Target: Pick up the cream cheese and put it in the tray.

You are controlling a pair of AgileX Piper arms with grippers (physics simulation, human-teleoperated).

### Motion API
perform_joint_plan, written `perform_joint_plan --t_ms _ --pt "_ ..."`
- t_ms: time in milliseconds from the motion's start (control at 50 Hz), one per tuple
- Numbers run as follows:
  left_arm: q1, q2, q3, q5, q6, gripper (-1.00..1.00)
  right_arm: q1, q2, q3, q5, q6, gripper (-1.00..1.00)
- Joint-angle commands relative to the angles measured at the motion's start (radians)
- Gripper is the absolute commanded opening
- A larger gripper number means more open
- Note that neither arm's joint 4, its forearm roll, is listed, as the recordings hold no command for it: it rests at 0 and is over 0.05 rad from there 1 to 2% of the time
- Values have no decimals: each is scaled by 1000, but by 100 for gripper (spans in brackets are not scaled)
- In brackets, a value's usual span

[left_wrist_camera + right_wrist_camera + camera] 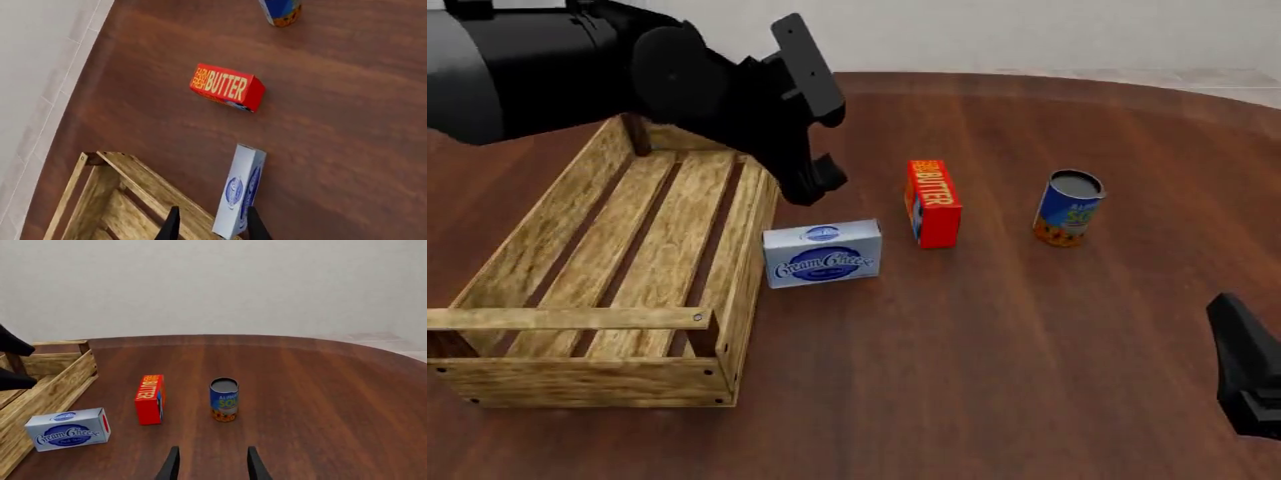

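Progress: basically nothing done yet — the cream cheese (822, 254) is seen on the table (1001, 350), standing on its long edge, not lifted.
Cream cheese spot: just beside the outer side wall of the tray (747, 262), near its middle, with the butter box (933, 203) a bit further out and a soup can (1069, 208) beyond that.
Tray: nothing is seen inside it.
Left gripper (212, 230): held above the box, fingers spread wide with the box's near end framed between them in the wrist view — no contact can be made out.
Right gripper (212, 467): parked well away, jaws apart, nothing held.
Still left: the descent, the close on the box, the lift, the short carry over the wall, the release.
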Motion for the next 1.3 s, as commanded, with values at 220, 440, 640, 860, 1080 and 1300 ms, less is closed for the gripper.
perform_joint_plan --t_ms 220,440,640,860,1080,1300 --pt "19 100 -29 16 63 100 0 3 0 -2 0 100" --pt "29 129 -36 10 78 100 0 4 0 -2 0 100" --pt "44 170 -13 -14 90 100 -1 4 0 -2 0 100" --pt "41 189 -6 -9 82 100 -2 4 0 -2 2 100" --pt "50 203 29 -43 117 100 -1 8 0 -4 4 100" --pt "40 223 -8 -19 130 100 -1 13 0 -7 7 100"
